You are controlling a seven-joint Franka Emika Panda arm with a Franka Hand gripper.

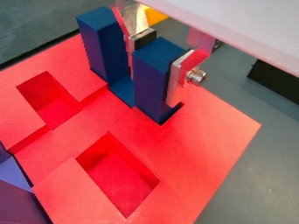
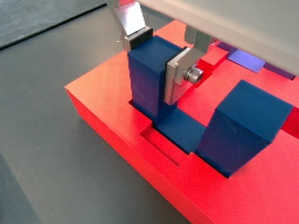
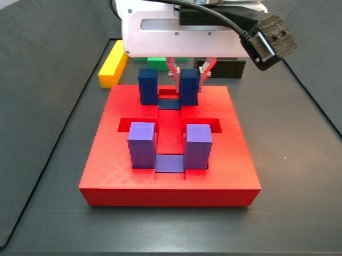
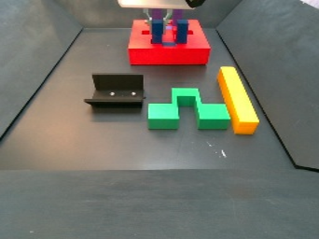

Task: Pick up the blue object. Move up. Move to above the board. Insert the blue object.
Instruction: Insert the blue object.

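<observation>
Going left to right in a side view, the dark fixture (image 4: 116,91) stands on the surface (image 4: 75,140), then a green stepped block (image 4: 187,108), then a long yellow bar (image 4: 237,98); none of them touches the board (image 4: 169,51), which lies at the far end, well apart from them.

On the board (image 3: 170,170) in a side view, the lighter purple U-shaped block (image 3: 167,147) sits in the near recess, and the blue object (image 3: 170,85) stands upright in the far one, directly under the gripper (image 3: 171,70).

In both wrist views the gripper (image 1: 149,45) has its jaws closed onto one prong of the blue object (image 1: 152,77), a silver finger (image 2: 177,74) lying flat against each side. The other prong (image 2: 239,127) stands free beside it, so the block's long axis runs along the line of the jaws. The low base appears to be down in the board's recess (image 1: 163,112), with red walls close around it.

The insertion looks nearly or fully seated. The relation that matters is vertical: the block hangs straight below the jaws, so any remaining travel is straight down, and a release would then follow.
</observation>
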